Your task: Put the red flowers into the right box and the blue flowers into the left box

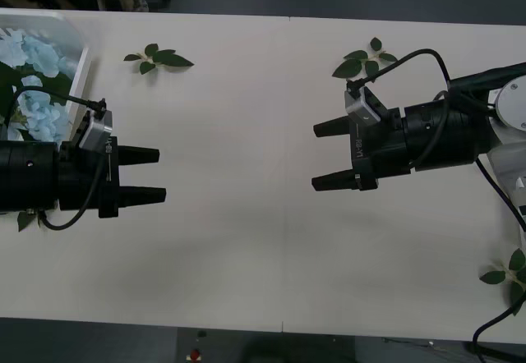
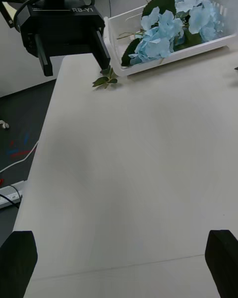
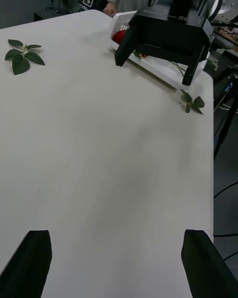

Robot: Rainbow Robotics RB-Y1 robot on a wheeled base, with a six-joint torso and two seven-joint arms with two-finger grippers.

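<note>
White and broad, the surface lies bare between the two arms, with only loose leaf sprigs scattered toward its edges. Left tool hovers above it near the left side, fingers spread apart and holding nothing; right tool faces it from the other side, likewise spread and unloaded. Just behind the left arm sits the left box, a white tray, and the blue flowers lie heaped inside it, heads and big leaves together. Behind the right tool, the left wrist view shows a white box edge with a spot of red at its far left end, probably a rose head, though most of it is hidden by the arm.

Judging from this, no flower is left loose on the surface, so sorting looks finished or nearly so. Any next move calls for checking the hidden right box, then drawing both arms back.
</note>
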